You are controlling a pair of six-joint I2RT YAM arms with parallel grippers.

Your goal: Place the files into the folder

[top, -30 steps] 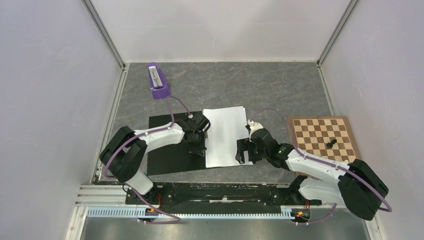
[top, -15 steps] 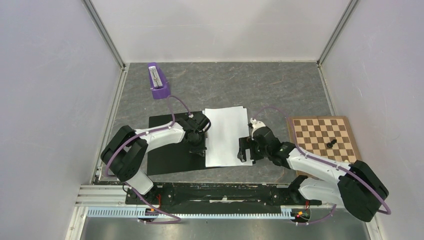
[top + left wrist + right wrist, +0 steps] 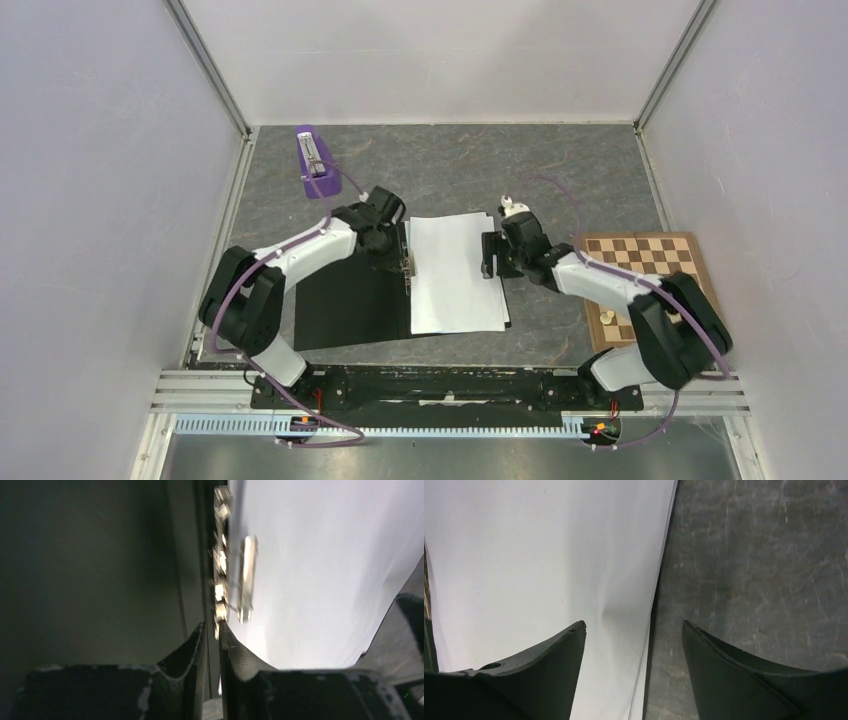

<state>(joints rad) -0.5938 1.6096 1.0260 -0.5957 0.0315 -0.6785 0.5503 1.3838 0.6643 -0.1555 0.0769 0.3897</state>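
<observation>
Lying flat, smooth white rectangular files (image 3: 455, 275) cover the right half of the black folder (image 3: 345, 305).

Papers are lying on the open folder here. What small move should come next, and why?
Probably the right gripper nudging the files toward the metal spine clip. Its jaws stand open astride the sheets' right edge, the left gripper sits nearly closed at the clip, and the stack looks slightly fanned on the folder.
</observation>
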